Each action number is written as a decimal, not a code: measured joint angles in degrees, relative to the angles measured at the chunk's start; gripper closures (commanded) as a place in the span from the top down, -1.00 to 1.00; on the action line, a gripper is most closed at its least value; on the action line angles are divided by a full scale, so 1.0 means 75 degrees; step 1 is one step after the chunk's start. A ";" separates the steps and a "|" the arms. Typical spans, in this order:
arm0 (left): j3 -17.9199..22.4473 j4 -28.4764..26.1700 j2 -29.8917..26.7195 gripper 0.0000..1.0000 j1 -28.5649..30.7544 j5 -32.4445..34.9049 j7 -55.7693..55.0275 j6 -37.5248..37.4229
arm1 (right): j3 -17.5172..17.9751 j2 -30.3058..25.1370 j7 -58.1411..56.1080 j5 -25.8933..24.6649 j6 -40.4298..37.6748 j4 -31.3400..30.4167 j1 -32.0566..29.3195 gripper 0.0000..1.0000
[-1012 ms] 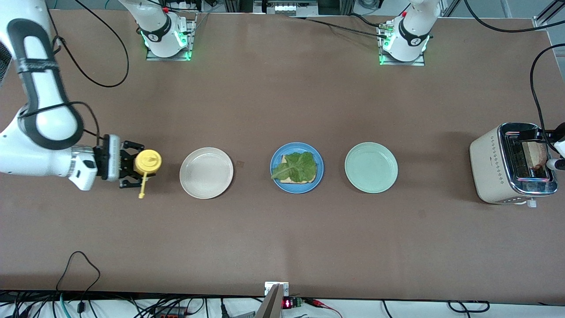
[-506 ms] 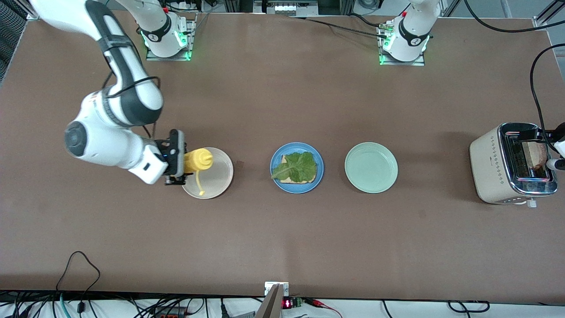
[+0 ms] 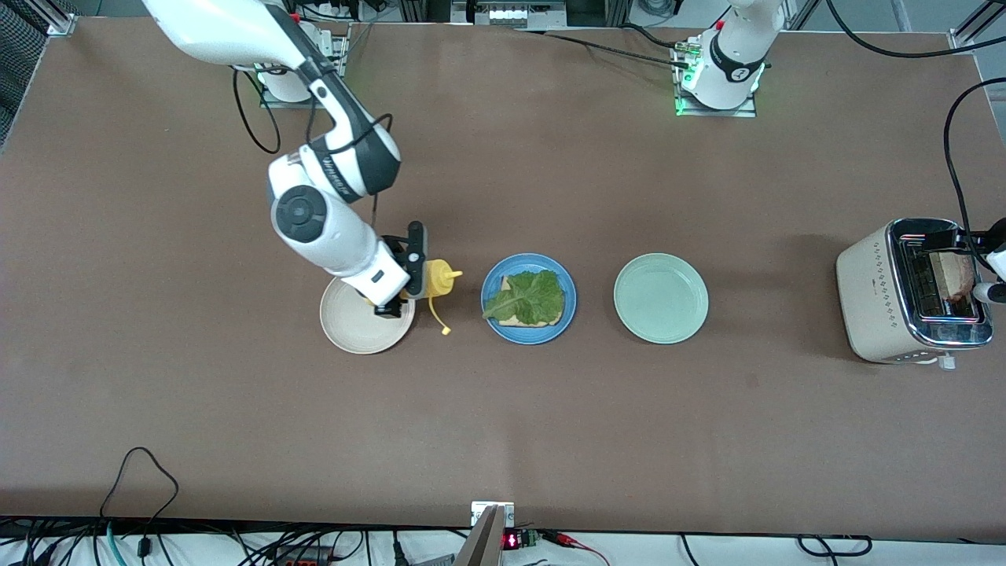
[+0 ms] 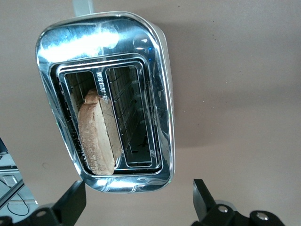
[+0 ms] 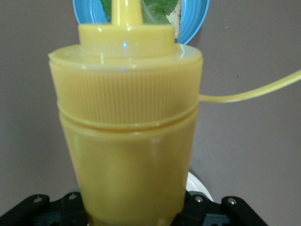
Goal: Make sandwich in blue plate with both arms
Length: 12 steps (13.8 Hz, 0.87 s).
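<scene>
Yellow bottle [image 3: 437,280] beside blue plate [image 3: 493,321]

The right arm [image 3: 326,212] is showing glossy white rounded shells, dark grey bands at its joints, a round grey cap and thin black cables looping alongside. Its black gripper [image 3: 413,271] is carrying a yellow bottle. The left arm [image 3: 735,51] is wearing a black band, with green lights glowing at its base.
</scene>
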 measured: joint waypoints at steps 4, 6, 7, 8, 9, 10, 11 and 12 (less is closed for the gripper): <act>0.0000 0.0000 0.0000 1.00 0.0000 0.0000 0.0000 0.0000 | -0.1047 0.0693 0.0389 -0.0172 0.0121 0.0541 0.1360 -1.00; 0.0000 0.0000 0.0000 1.00 0.0000 0.0000 0.0000 0.0000 | -0.1226 0.0959 0.0768 -0.0465 0.0159 0.0727 0.1739 -1.00; 0.0000 -0.0001 0.0000 1.00 0.0000 0.0000 0.0000 0.0000 | -0.1232 0.1041 0.0966 -0.0646 0.0191 0.0772 0.1809 -1.00; 0.0000 -0.0001 0.0000 1.00 0.0000 0.0000 0.0000 0.0000 | -0.1236 0.1090 0.1069 -0.0759 0.0202 0.0800 0.1839 -1.00; 0.0000 0.0000 0.0000 1.00 0.0000 0.0000 0.0000 0.0000 | -0.1245 0.1115 0.1117 -0.0799 0.0204 0.0809 0.1842 -1.00; 0.0000 0.0000 0.0000 1.00 0.0000 0.0000 0.0000 0.0000 | -0.1280 0.1119 0.1118 -0.0800 0.0204 0.0812 0.1839 -1.00; 0.0000 -0.0001 0.0000 1.00 0.0000 0.0000 0.0000 -0.0001 | -0.1327 0.1119 0.1118 -0.0800 0.0204 0.0832 0.1818 -1.00; 0.0000 -0.0001 0.0000 1.00 0.0000 0.0000 0.0000 -0.0003 | -0.1369 0.1113 0.1118 -0.0799 0.0204 0.0874 0.1765 -1.00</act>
